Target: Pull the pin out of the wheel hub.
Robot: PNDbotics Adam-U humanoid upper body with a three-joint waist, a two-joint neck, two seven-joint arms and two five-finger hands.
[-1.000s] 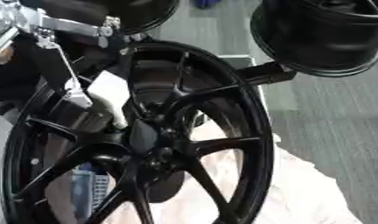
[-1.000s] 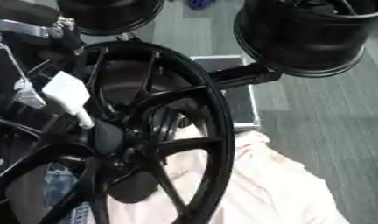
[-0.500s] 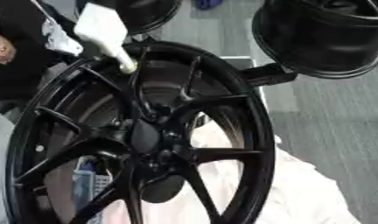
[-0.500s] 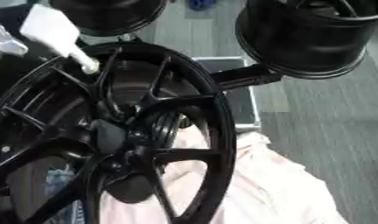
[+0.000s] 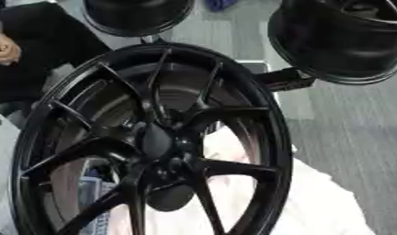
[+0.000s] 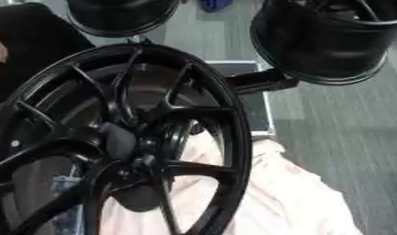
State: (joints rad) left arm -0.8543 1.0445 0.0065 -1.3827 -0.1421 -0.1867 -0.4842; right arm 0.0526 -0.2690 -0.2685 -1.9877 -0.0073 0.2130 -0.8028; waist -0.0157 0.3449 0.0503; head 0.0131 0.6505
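Here, three glossy black spoked alloy wheels are showing: one large wheel (image 5: 153,142) in front, two wheels (image 5: 346,36) lying behind it. Neither robot hand is appearing, so grip cannot be told.

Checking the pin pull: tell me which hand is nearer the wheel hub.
Neither left nor right: no robot hand shows in either view, and nothing touches the hub of the black wheel.

A large black spoked wheel (image 5: 153,142) lies flat, face up, and fills the frame, its hub (image 5: 157,140) near the middle. A pale pink cloth (image 5: 314,202) lies behind its lower right. Two more black wheels (image 5: 346,41) hang above over grey floor (image 5: 354,124)
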